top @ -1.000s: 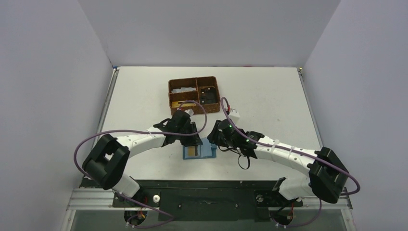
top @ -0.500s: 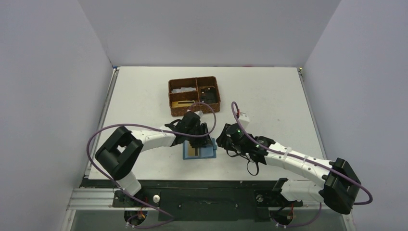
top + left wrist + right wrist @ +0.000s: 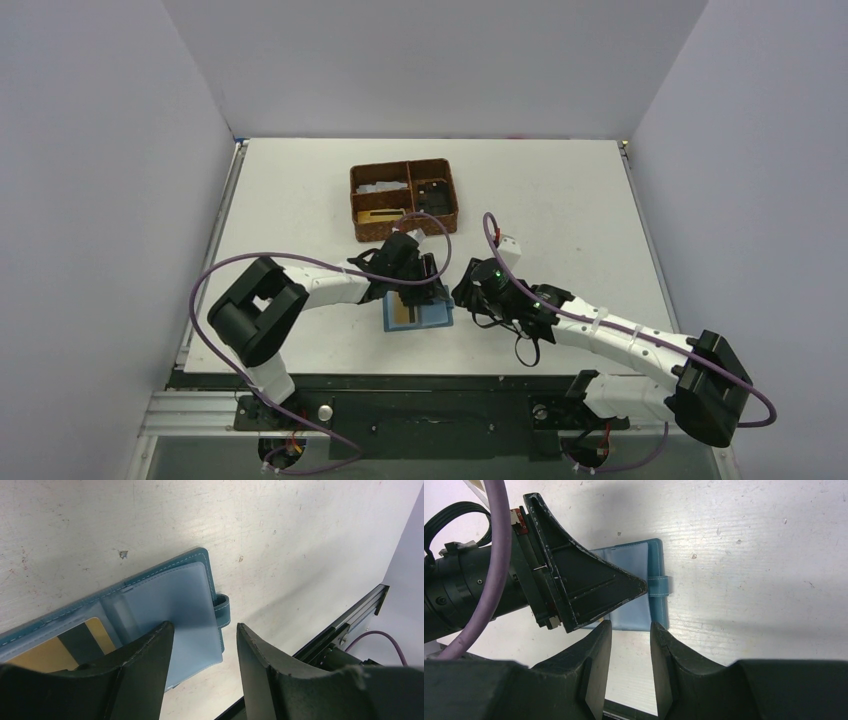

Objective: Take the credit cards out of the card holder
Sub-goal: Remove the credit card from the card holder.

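**Card holder** [image 3: 418,315]: teal wallet, lying open and flat on the table [image 3: 560,200], towards its near edge and between the two claws. The snap tab [image 3: 659,586] juts from the right-hand edge. The clear pocket leaf lies on top.

**Credit card** [image 3: 401,316]: tan-gold, in the left panel, partly tucked in its slot.

**Left gripper** [image 3: 205,626]: low over the wallet, fingers about half open, nothing between them. One fingertip hangs above the clear leaf, the other outside the tab edge.

**Right gripper** [image 3: 630,625]: just right of the wallet, fingers partly apart, gripping nothing.

**Woven basket** [image 3: 400,165]: further back, apart from the wallet.

**Open room**: bare tabletop to the right and far side. The table's near edge runs close by.
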Tool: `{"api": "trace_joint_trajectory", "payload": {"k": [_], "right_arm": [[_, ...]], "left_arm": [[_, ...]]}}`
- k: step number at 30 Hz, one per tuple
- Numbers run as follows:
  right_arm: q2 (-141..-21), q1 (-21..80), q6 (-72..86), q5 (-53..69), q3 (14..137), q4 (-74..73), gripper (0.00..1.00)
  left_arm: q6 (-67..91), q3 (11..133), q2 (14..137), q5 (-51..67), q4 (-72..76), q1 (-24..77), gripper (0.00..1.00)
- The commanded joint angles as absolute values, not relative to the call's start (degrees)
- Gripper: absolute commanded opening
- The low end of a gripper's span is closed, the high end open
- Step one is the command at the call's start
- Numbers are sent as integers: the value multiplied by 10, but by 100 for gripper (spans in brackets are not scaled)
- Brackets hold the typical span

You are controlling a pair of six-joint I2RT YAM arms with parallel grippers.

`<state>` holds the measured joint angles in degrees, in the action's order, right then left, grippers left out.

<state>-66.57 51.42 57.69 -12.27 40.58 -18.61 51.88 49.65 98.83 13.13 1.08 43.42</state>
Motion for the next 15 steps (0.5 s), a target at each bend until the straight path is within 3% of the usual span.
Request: {"api": "trace_joint_trajectory", "payload": {"k": [1, 15], "right_arm": [[-654, 518, 577, -141, 409, -187, 31], [-660, 520, 567, -143, 428, -194, 31]], "left_arm": [[510, 496, 996, 121, 18, 437, 48], [485, 521, 933, 110, -43, 434, 53]]}}
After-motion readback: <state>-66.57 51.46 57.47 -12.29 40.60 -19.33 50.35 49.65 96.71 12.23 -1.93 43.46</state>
